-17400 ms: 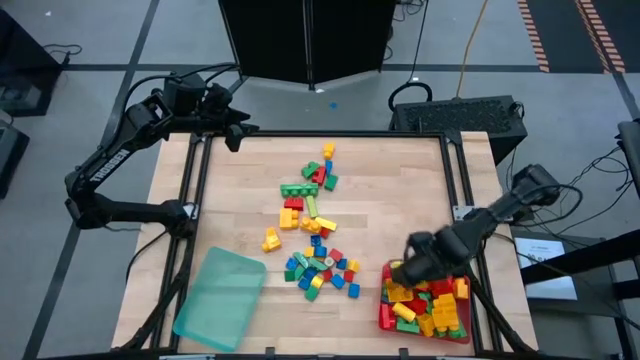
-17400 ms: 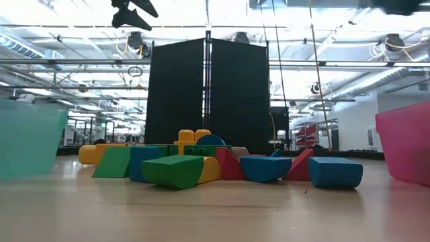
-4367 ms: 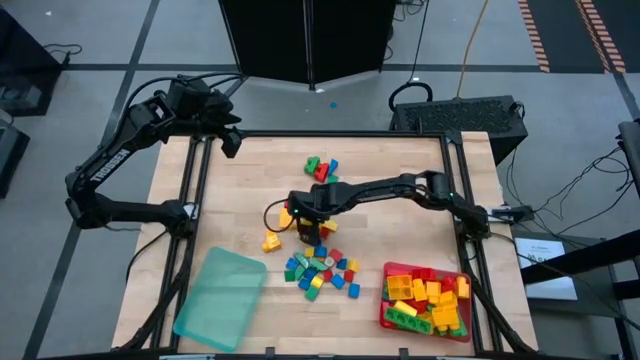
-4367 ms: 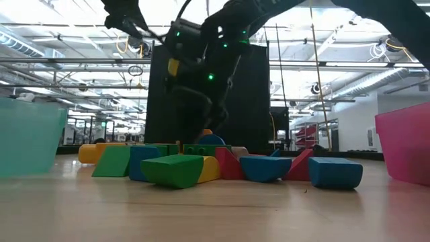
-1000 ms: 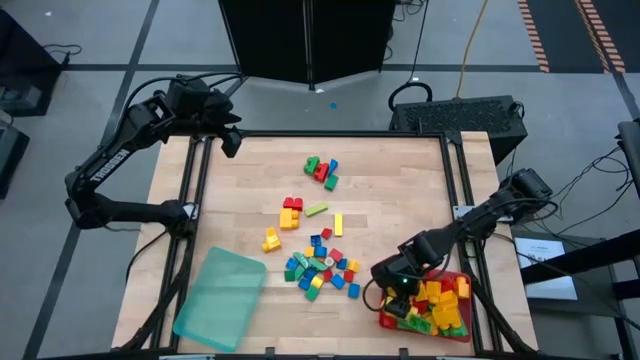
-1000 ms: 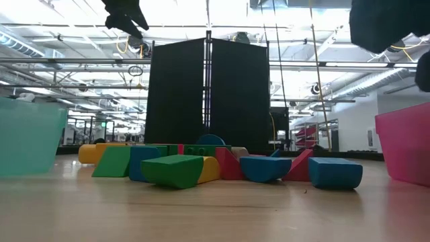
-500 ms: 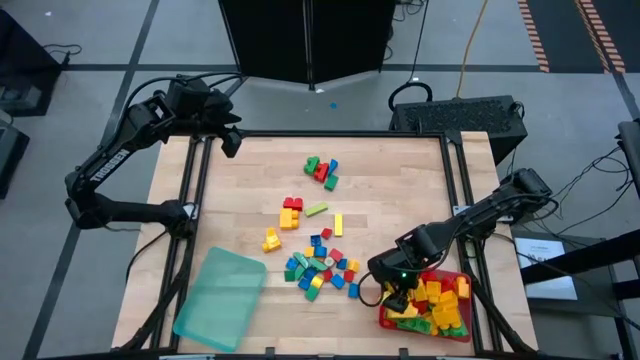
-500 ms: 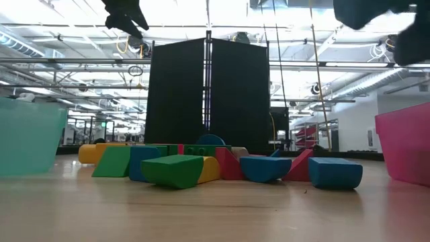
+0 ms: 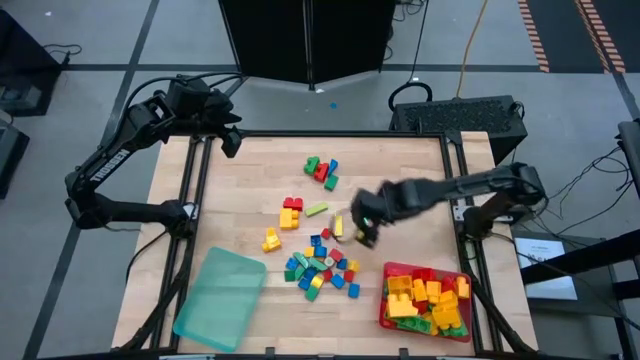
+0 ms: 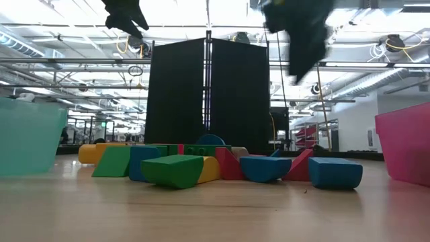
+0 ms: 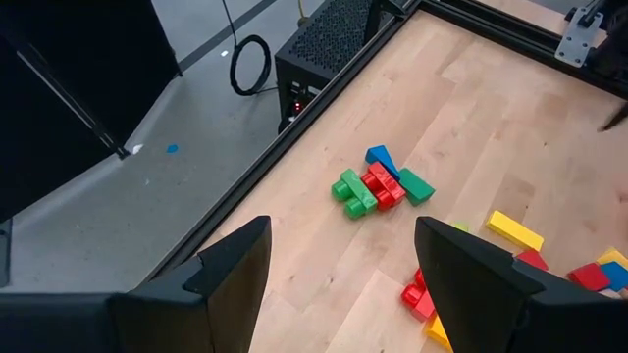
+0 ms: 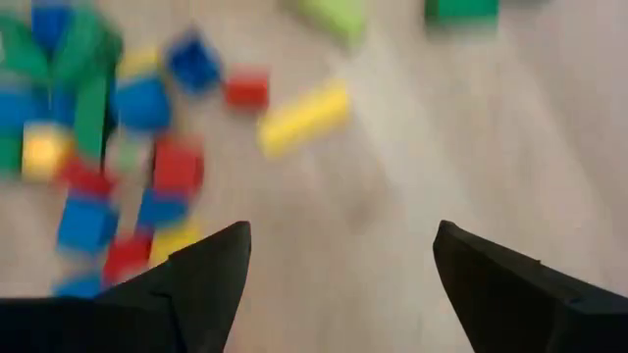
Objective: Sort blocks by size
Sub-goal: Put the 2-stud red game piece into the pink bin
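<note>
Table (image 9: 400,170): pale wood top in a dark frame, both arms reaching in from its sides.

Left arm: parked at the far left corner; left gripper (image 9: 232,140) hangs above the table edge, fingers (image 11: 235,270) spread apart, nothing between them.

Right arm: stretched from the right side toward the middle; right gripper (image 9: 362,228) hovers over the wood beside a yellow oblong brick (image 9: 338,224), fingers (image 12: 211,265) released and wide, carrying nothing.

Teal tray (image 9: 220,297): translucent, at the near left, holding nothing.

Red tray (image 9: 385,318): at the near right, filled with larger blocks, mostly yellow with some red and green.

Blocks, loose, in four groups on the bare wood:
- main scatter (image 9: 322,268) of small pieces in blue, red, green and yellow, near the middle;
- green, red and blue cluster (image 9: 320,170) toward the far edge;
- red and yellow stack (image 9: 291,212) left of centre, a light green piece (image 9: 316,210) just beside it;
- yellow piece (image 9: 271,240) lying apart on the left.
</note>
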Robot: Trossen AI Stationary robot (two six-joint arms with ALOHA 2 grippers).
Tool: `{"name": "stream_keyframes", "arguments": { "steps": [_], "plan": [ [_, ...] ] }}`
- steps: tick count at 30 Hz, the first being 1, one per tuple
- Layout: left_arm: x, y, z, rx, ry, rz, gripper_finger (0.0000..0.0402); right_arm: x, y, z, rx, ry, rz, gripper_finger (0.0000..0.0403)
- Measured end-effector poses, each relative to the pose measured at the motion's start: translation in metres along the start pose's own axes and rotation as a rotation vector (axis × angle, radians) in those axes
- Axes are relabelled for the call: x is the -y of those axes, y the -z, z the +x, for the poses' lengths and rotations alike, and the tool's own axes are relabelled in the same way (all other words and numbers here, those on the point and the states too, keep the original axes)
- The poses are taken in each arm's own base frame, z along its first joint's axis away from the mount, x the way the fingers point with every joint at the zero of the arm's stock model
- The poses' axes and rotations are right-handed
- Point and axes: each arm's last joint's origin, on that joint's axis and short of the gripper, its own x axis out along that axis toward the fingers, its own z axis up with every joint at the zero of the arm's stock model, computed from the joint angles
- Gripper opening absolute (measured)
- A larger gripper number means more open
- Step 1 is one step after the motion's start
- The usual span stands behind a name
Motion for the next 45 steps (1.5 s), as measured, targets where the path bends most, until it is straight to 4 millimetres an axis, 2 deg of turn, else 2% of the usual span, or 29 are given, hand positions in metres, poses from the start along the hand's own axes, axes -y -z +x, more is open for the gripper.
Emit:
{"name": "stream_keyframes", "arguments": {
  "steps": [5, 8, 11, 14, 18, 22, 27, 33, 45],
  "plan": [
    [0.0, 0.0, 0.0, -0.002, -0.01, -0.001, 0.0255, 0.016, -0.06, 0.038, 0.244, -0.106, -0.028, 0.031],
    [0.0, 0.0, 0.0, -0.005, -0.012, -0.002, 0.0255, 0.012, -0.092, 0.057, 0.327, -0.112, -0.115, 0.0311],
    [0.0, 0.0, 0.0, -0.004, -0.012, -0.002, 0.0255, -0.003, -0.121, 0.077, 0.342, -0.094, -0.274, 0.0311],
    [0.0, 0.001, 0.0, -0.007, -0.013, -0.008, 0.0255, -0.015, -0.144, 0.099, 0.302, -0.075, -0.359, 0.0311],
    [-0.001, 0.001, 0.0, -0.014, -0.019, -0.009, 0.0255, -0.014, -0.165, 0.131, 0.239, -0.065, -0.418, 0.0311],
    [0.0, 0.002, 0.0, -0.023, -0.019, -0.01, 0.0255, -0.01, -0.174, 0.156, 0.197, -0.088, -0.427, 0.0311],
    [0.0, 0.004, 0.0, -0.041, -0.018, -0.012, 0.0255, -0.005, -0.167, 0.181, 0.101, -0.136, -0.396, 0.0307],
    [0.0, 0.004, 0.0, -0.04, -0.018, -0.01, 0.0255, -0.002, -0.164, 0.19, 0.063, -0.133, -0.385, 0.0282],
    [0.0, 0.003, 0.0, -0.034, -0.018, -0.007, 0.0255, 0.017, -0.17, 0.196, 0.06, -0.114, -0.327, 0.0185]
  ]
}}
